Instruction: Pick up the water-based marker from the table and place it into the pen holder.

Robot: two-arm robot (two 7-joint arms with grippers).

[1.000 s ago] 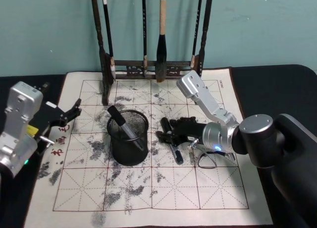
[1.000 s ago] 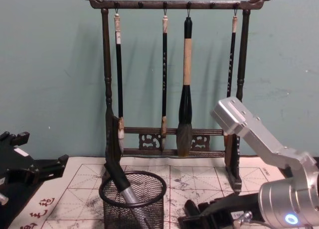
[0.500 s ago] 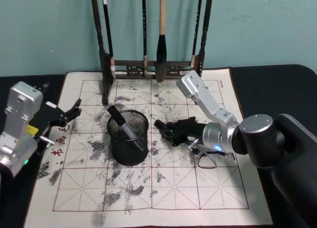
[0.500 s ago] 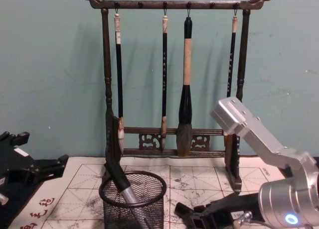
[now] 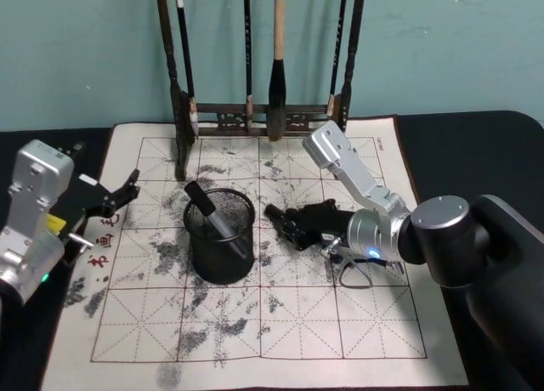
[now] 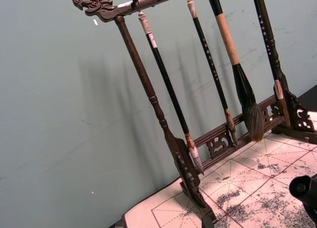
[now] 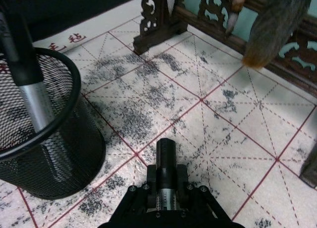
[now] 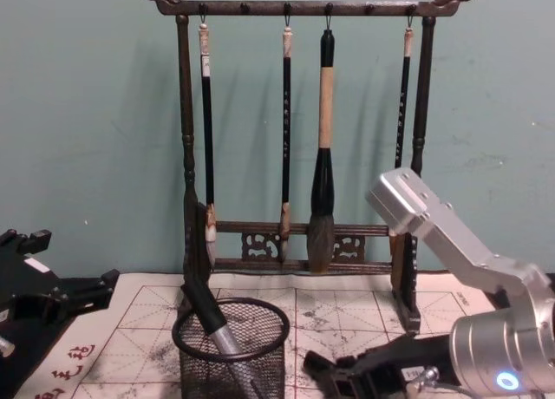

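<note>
The water-based marker point(image 5: 275, 213), dark with a black cap, sits gripped in my right gripper point(image 5: 295, 225), which is shut on it a little above the mat. Its capped end points toward the pen holder point(image 5: 218, 257), a round black wire-mesh cup just to the left. In the right wrist view the marker point(image 7: 166, 156) sticks out between the fingers, with the pen holder point(image 7: 55, 169) close by and apart from it. Another black and silver pen point(image 5: 212, 217) leans inside the cup. My left gripper point(image 5: 119, 195) rests open at the mat's left edge.
A tall dark wooden brush rack point(image 5: 265, 119) with several hanging brushes stands along the back of the ink-stained calligraphy mat point(image 5: 255, 323). A thin cable loop point(image 5: 353, 276) hangs under my right arm, attached to it. A black tablecloth surrounds the mat.
One second ago the marker lay on the mat under my right gripper. The gripper has closed on it and lifted it, its end now pointing at the pen holder. The left arm has not moved.
</note>
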